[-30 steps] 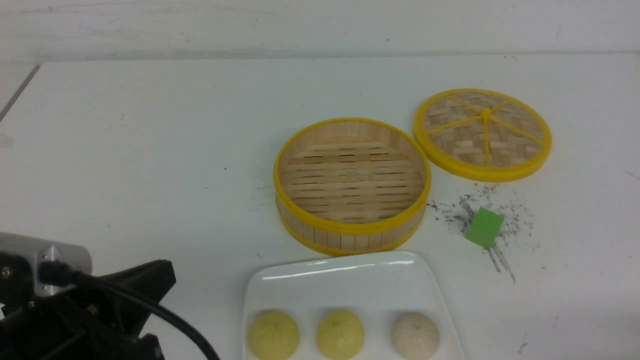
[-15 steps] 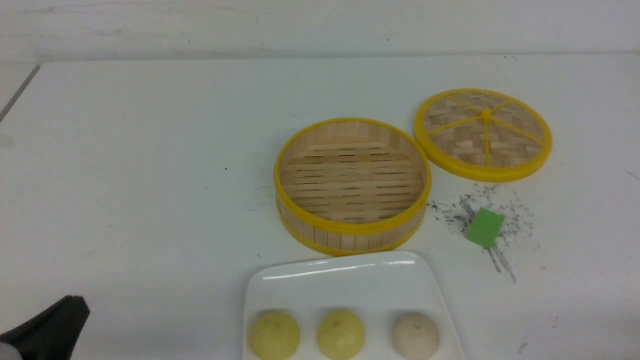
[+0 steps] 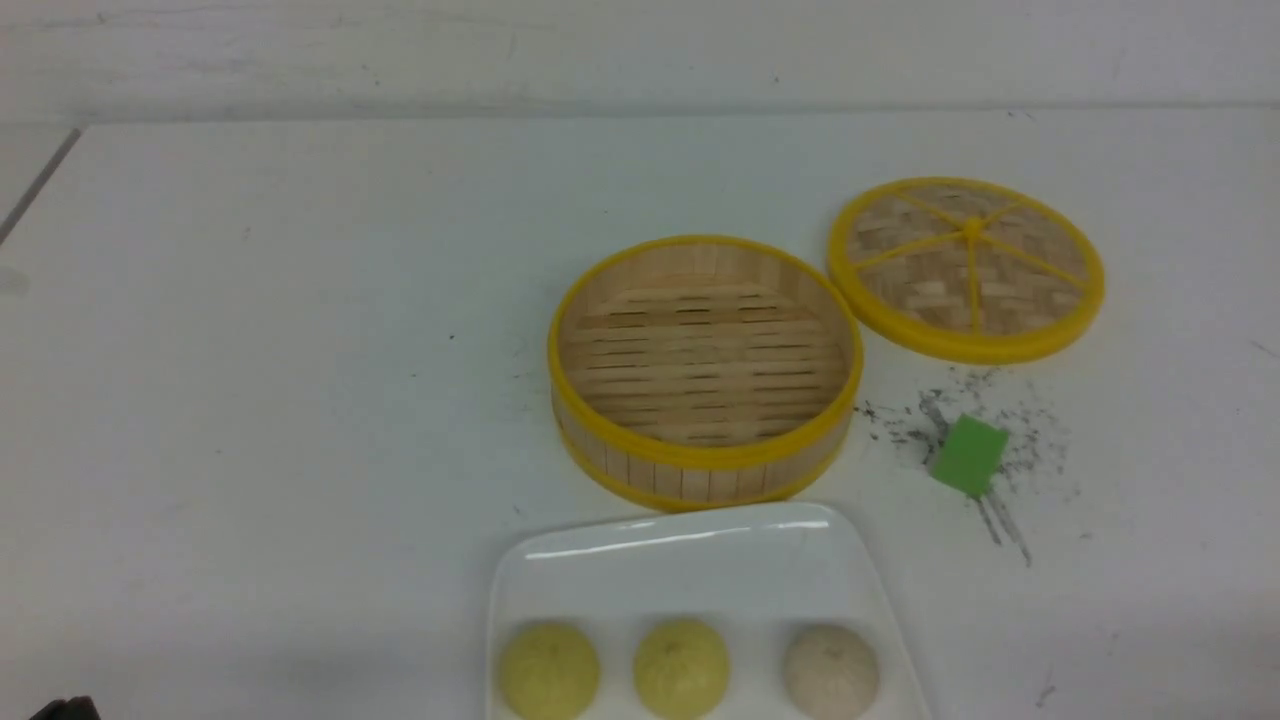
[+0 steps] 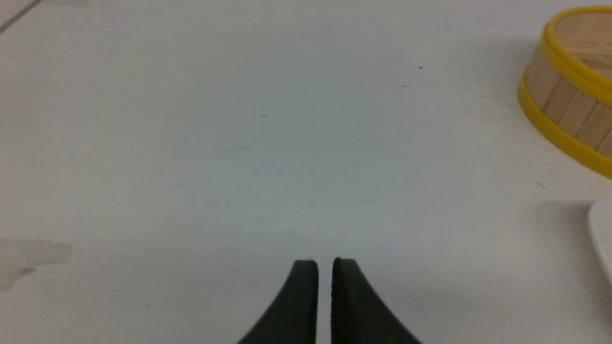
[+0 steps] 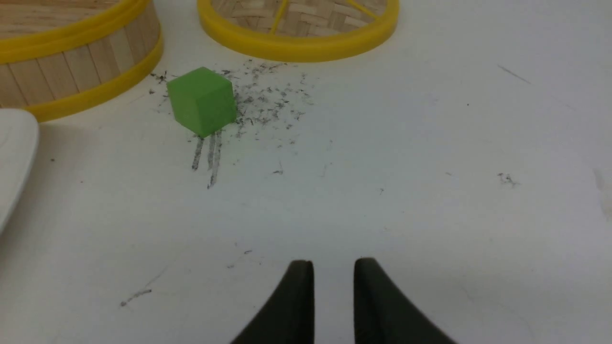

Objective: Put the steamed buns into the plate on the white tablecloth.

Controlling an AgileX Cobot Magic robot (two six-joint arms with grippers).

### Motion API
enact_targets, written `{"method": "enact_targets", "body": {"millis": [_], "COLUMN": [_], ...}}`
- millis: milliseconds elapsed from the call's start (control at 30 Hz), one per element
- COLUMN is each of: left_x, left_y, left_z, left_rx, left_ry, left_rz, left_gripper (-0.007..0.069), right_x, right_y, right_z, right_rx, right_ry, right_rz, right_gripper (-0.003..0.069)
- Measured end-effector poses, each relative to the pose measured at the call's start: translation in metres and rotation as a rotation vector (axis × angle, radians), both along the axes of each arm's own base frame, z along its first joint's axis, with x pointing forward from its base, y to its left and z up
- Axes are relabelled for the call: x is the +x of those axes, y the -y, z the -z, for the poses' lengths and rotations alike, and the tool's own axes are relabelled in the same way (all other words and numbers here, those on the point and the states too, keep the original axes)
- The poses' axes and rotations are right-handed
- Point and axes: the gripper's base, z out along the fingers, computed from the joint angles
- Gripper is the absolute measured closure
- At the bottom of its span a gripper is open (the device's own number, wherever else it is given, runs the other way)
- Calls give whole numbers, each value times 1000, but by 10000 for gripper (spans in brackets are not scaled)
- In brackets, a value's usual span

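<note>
Three steamed buns sit in a row on the near part of the white plate (image 3: 680,560): a pale yellow bun (image 3: 548,670), a second pale yellow bun (image 3: 681,668) and a whitish-beige bun (image 3: 830,672). The plate lies on the white tablecloth (image 3: 300,350), just in front of the steamer basket. My left gripper (image 4: 325,262) is shut and empty over bare cloth, to the left of the plate; only a dark tip (image 3: 65,708) shows in the front view. My right gripper (image 5: 333,262) is nearly shut, with a narrow gap, and empty, on the near side of the green cube.
An empty yellow-rimmed bamboo steamer basket (image 3: 705,370) stands mid-table, its woven lid (image 3: 966,268) lying flat to its right. A green cube (image 3: 968,455) sits on dark scuff marks, right of the basket. The plate's edge shows in the left wrist view (image 4: 602,234) and the right wrist view (image 5: 14,153).
My left arm has pulled back down and to the left, almost out of the front view. The buns, plate, basket, lid and cube have not moved.
</note>
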Motion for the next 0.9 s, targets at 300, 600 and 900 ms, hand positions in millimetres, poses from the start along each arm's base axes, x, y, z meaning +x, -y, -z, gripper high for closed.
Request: {"method": "enact_targets", "body": {"millis": [300,600,900], "left_x": [0,0,0], "left_y": [-3,-3,-4], "left_z": [0,0,0], "left_rx": [1,2,5], "left_ry": [-6,-6,-7], "left_rz": [-63,-63,-63], "left_gripper": [542,533,525], "right_x": [0,0,0], "right_y": [0,0,0], "right_z": [0,0,0], "right_rx": [0,0,0], "right_ry": [0,0,0], "right_rz": [0,0,0], "right_gripper": [491,482,466]}}
